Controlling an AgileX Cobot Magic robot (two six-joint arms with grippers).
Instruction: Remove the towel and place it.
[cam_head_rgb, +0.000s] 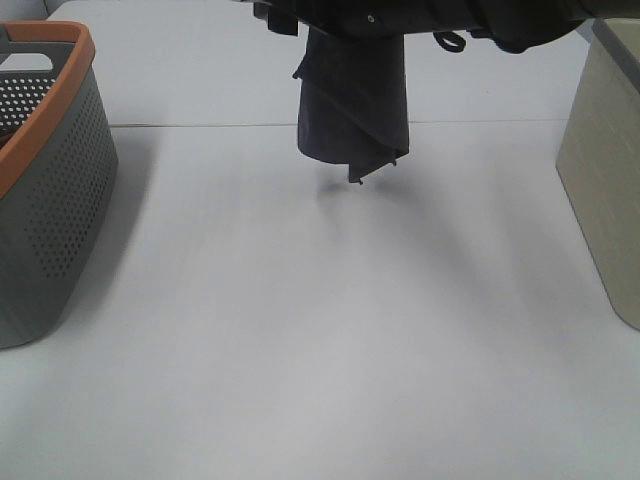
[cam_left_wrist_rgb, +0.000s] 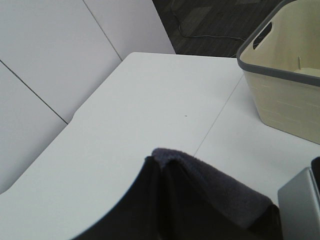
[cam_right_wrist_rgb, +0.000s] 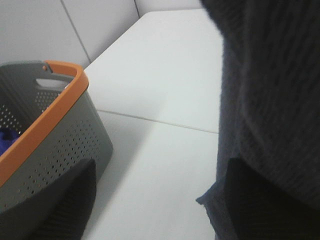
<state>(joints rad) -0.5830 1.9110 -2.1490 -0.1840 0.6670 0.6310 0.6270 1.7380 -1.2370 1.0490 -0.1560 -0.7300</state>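
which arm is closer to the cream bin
Right. The right arm stretches in right beside the cream bin; the left gripper grips the towel, farther from it.

A white worktop (cam_head_rgb: 300, 340), crossed by a thin seam (cam_head_rgb: 200, 125), is bordered by pale panelled walls (cam_left_wrist_rgb: 45, 55), and a dark patterned floor (cam_left_wrist_rgb: 220, 20) with a cable (cam_left_wrist_rgb: 200, 36) lying on it is seen beyond.

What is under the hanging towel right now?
Only bare table and a faint shadow lie under the towel, which hangs clear of it. The table strip behind the cloth is hidden.
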